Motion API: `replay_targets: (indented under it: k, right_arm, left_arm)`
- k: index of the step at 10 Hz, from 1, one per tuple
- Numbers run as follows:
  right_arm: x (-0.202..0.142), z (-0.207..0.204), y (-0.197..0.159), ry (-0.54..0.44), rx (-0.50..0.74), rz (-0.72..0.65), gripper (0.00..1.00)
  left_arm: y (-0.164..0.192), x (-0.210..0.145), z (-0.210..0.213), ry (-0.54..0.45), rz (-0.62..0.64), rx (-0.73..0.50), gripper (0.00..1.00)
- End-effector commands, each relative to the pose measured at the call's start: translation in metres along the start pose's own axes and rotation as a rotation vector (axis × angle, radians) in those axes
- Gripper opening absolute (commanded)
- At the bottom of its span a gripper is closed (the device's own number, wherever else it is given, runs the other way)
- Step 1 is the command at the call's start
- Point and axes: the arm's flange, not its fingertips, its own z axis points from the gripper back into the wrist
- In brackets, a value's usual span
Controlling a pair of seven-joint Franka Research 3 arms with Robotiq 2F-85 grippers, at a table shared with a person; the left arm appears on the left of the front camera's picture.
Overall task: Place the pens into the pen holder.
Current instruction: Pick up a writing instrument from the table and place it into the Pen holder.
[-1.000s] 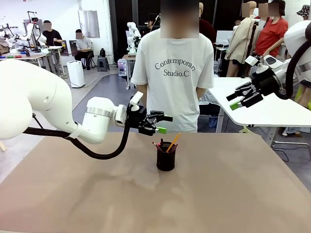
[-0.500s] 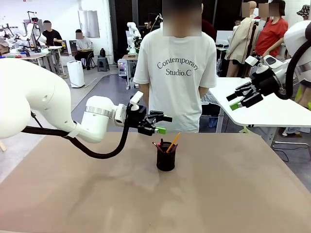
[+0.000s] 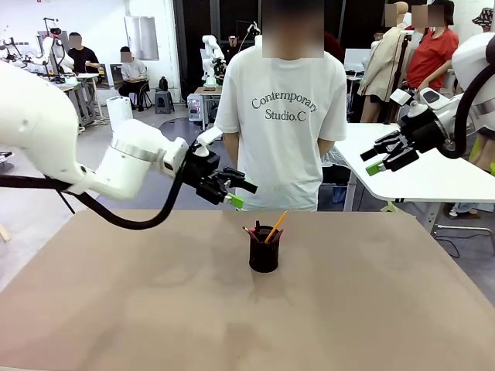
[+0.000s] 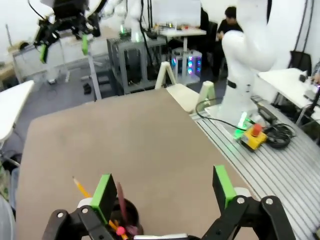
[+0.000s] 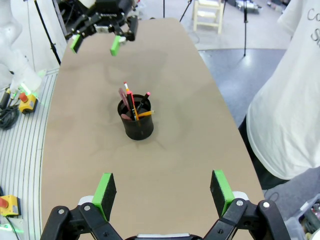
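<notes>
The black mesh pen holder stands upright near the far middle of the brown table. The pens stick up out of it: an orange-yellow pencil, a reddish-brown one and a black one with a red tip. My left gripper hangs open and empty above and to the left of the holder. My right gripper is open and empty, high at the far right, off the table. The right wrist view has the holder and pens ahead of its open fingers. In the left wrist view the holder sits low, beside the left pad.
A person in a white T-shirt stands at the far edge, hands behind the back. A white table lies behind at the right. The left arm's black cable loops over the table's left far corner.
My left arm has lifted and drawn back to the left, so its gripper is now higher and farther from the holder. The right arm, holder and pens have not moved.
</notes>
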Motion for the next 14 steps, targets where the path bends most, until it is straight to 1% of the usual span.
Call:
replay_targets:
  k: [1, 2, 3, 4, 5, 6, 9, 11, 14]
  right_arm:
    - [0.003, -0.001, 0.002, 0.011, -0.013, -0.008, 1.0]
    - [0.003, -0.001, 0.002, 0.011, -0.013, -0.008, 1.0]
    - [0.003, -0.001, 0.002, 0.011, -0.013, -0.008, 1.0]
    - [0.003, -0.001, 0.002, 0.011, -0.013, -0.008, 1.0]
    - [0.003, -0.001, 0.002, 0.011, -0.013, -0.008, 1.0]
    - [0.003, -0.001, 0.002, 0.011, -0.013, -0.008, 1.0]
    - [0.003, -0.001, 0.002, 0.011, -0.013, -0.008, 1.0]
    - [0.003, -0.001, 0.002, 0.011, -0.013, -0.008, 1.0]
    - [0.003, -0.001, 0.002, 0.011, -0.013, -0.008, 1.0]
  left_arm:
    - [-0.027, 0.02, 0.023, 0.138, 0.089, 0.015, 1.0]
    - [-0.039, 0.033, 0.036, 0.23, 0.116, 0.092, 1.0]
    - [-0.049, 0.041, 0.053, 0.279, 0.154, 0.188, 1.0]
    - [-0.06, 0.046, 0.067, 0.344, 0.165, 0.27, 1.0]
    - [-0.07, 0.051, 0.077, 0.399, 0.147, 0.352, 1.0]
    - [-0.077, 0.052, 0.09, 0.432, 0.143, 0.408, 1.0]
    - [-0.1, 0.052, 0.121, 0.419, 0.119, 0.49, 1.0]
    - [-0.111, 0.049, 0.139, 0.435, 0.097, 0.553, 1.0]
    - [-0.115, 0.043, 0.149, 0.435, 0.113, 0.579, 1.0]
